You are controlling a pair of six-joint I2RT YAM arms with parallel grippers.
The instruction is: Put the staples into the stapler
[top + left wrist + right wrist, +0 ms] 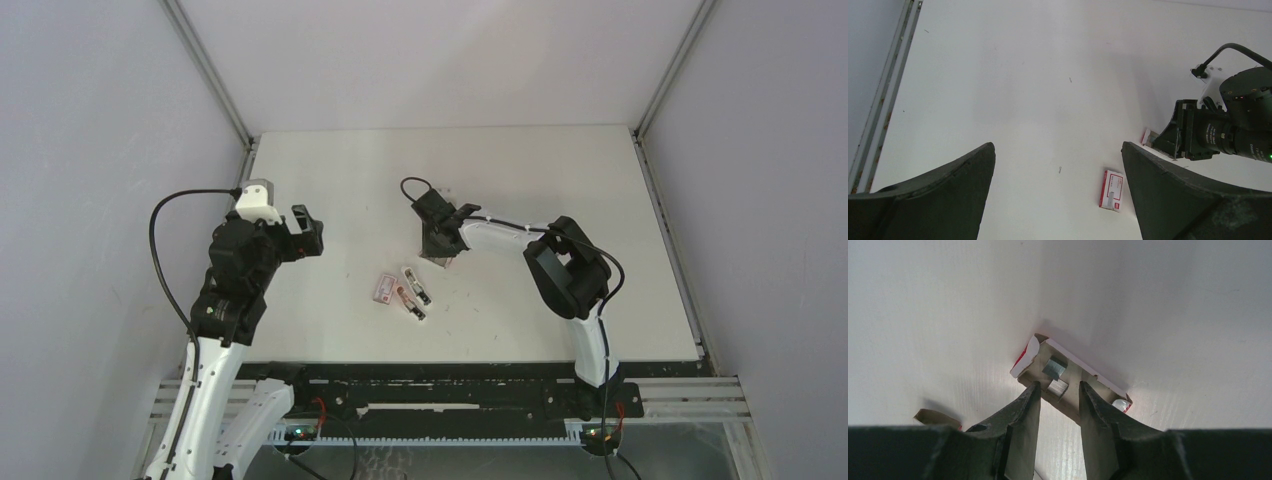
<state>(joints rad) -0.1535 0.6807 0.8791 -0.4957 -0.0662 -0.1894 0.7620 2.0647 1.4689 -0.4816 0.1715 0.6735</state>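
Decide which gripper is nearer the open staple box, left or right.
Right. The right gripper hovers directly at the open staple box, fingertips over its staples; the left gripper is raised well off to the box's left.

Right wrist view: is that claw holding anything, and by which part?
Nothing looks gripped: the right gripper straddles a staple strip in the open staple box, with gaps on either side.

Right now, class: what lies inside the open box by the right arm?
Two short staple strips lie in the box. Parts of its near edge are hidden behind the jaws.
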